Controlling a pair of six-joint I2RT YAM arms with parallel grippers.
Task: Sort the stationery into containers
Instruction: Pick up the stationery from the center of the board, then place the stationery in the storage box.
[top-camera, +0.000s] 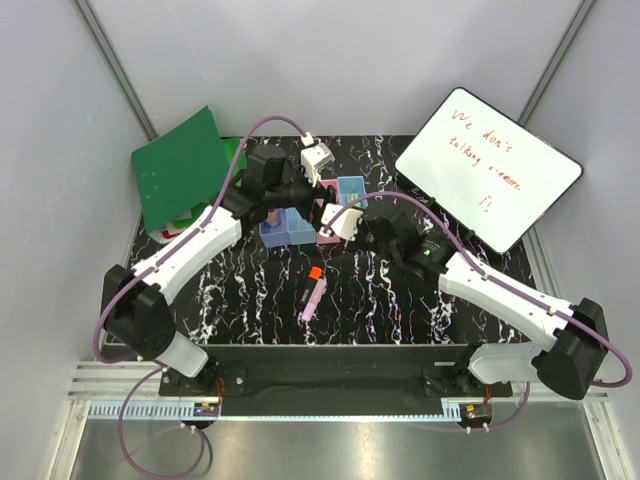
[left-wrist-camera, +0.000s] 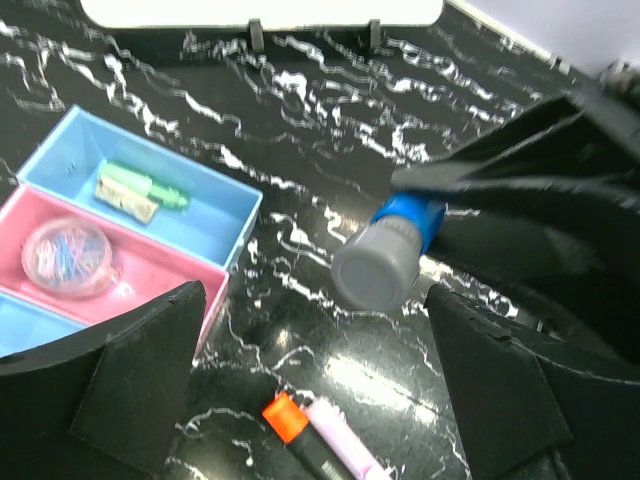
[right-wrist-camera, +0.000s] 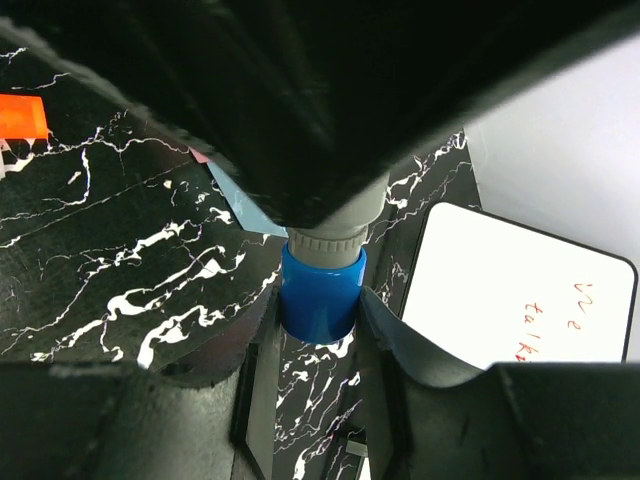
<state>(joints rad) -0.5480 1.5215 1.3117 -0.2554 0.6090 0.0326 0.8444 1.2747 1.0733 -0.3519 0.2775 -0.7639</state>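
Top view, bins: the bins (top-camera: 287, 230) sit mid table (top-camera: 420, 310).
Top view, markers: an orange-capped marker (top-camera: 315, 273) and a pink marker (top-camera: 311, 301) lie side by side on the table, apart from the bins.
Left wrist, left claw (left-wrist-camera: 315, 340): fingers wide apart, holding nothing.
Left wrist, bins: a green highlighter (left-wrist-camera: 150, 187) lies in the light blue bin (left-wrist-camera: 215, 225). A round piece (left-wrist-camera: 70, 258) lies in the pink bin (left-wrist-camera: 160, 275).
Right wrist, right claw (right-wrist-camera: 318, 305): clamped on a blue and grey tube (right-wrist-camera: 320, 285), with the whiteboard (right-wrist-camera: 520, 290) close behind.
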